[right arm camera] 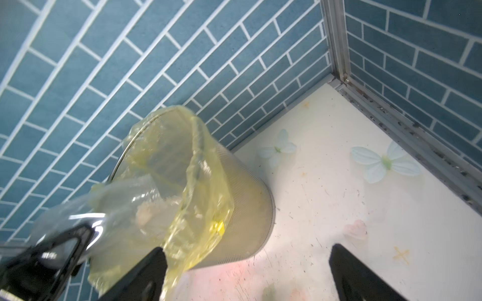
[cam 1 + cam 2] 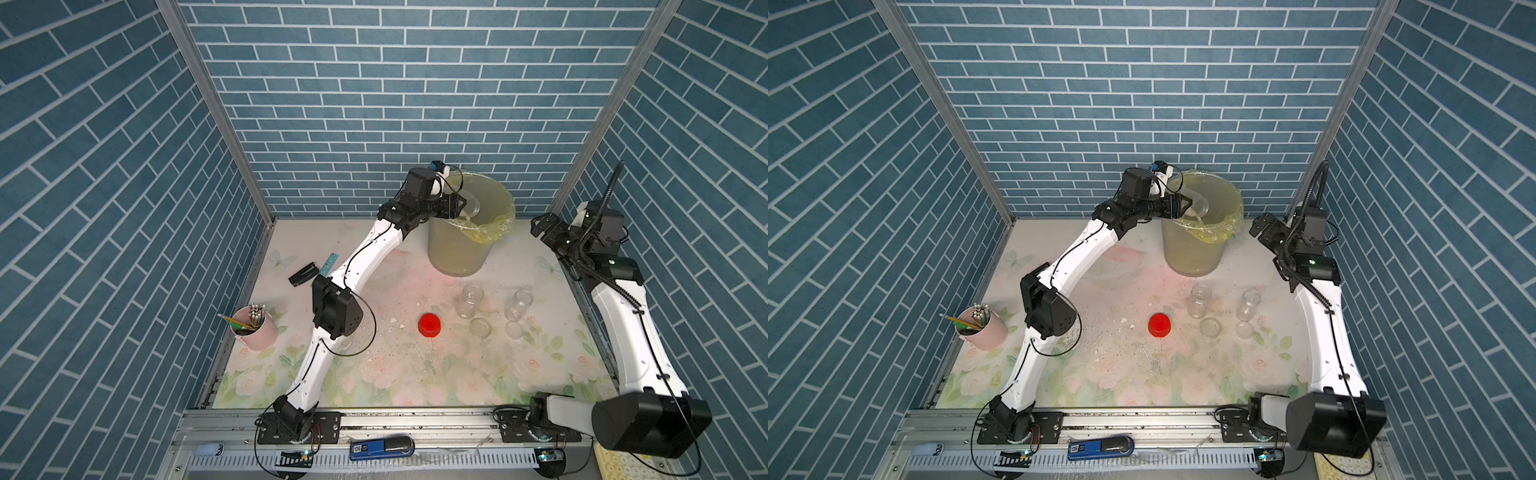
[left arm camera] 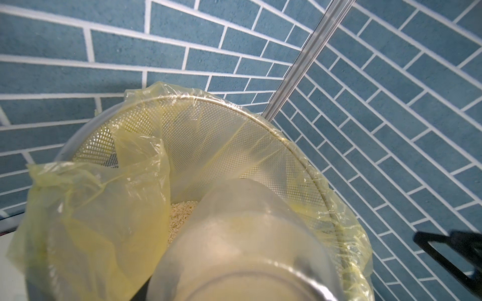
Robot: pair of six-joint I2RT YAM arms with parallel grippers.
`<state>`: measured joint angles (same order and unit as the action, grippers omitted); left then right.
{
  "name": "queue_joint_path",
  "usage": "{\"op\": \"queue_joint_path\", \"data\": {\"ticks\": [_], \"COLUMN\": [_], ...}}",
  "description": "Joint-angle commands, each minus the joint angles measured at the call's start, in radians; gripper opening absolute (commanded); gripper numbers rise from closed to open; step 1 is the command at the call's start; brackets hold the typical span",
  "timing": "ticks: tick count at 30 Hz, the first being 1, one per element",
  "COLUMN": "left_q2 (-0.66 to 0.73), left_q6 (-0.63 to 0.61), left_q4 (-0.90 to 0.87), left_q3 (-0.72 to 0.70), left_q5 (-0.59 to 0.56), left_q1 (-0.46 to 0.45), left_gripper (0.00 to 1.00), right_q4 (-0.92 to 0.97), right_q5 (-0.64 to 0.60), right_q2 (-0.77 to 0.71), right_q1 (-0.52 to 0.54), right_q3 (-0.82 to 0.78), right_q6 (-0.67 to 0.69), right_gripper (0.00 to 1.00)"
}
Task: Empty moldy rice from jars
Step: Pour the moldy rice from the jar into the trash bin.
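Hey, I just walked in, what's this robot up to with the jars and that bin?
The left gripper holds a clear jar tipped mouth-down over the yellow-bagged bin. Moldy rice lies in the bag. The right gripper is open and empty beside the bin. Two other jars stand upright on the table and look empty, with the red cap and two clear lids lying near them.

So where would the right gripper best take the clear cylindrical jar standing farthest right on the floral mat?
Likely the clear cylindrical jar's wall at mid-height, coming level from the right gripper's side: it stands upright, lidless, with the other clear jar on its far side.
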<state>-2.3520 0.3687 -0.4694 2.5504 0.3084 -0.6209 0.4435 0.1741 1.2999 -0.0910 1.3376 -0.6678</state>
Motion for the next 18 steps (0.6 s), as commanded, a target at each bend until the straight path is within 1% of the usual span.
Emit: {"op": "queue_joint_path", "data": {"ticks": [1, 3, 8, 13, 18], "left_q2": [0.044, 0.056, 0.083, 0.097, 0.112], "left_q6": [-0.056, -0.078, -0.129, -0.134, -0.142], "left_q4": [-0.073, -0.102, -0.155, -0.163, -0.186], "left_q3": [0.027, 0.038, 0.044, 0.045, 0.044], "left_q5": [-0.022, -0.036, -0.044, -0.029, -0.029], "left_q1": [-0.005, -0.005, -0.006, -0.005, -0.005], "left_gripper": [0.23, 0.23, 0.23, 0.23, 0.23], "right_q4": [-0.097, -0.111, -0.107, -0.100, -0.051], "right_q5": [0.110, 0.095, 0.125, 0.110, 0.129], "right_q2": [0.104, 0.168, 0.343, 0.490, 0.663], "right_q1": [-0.049, -0.058, -0.065, -0.062, -0.061], "right_q3": [0.030, 0.057, 0.164, 0.262, 0.412], "right_q6": [-0.129, -0.141, -0.156, -0.153, -0.156], "right_gripper": [0.97, 0.96, 0.96, 0.94, 0.94]}}
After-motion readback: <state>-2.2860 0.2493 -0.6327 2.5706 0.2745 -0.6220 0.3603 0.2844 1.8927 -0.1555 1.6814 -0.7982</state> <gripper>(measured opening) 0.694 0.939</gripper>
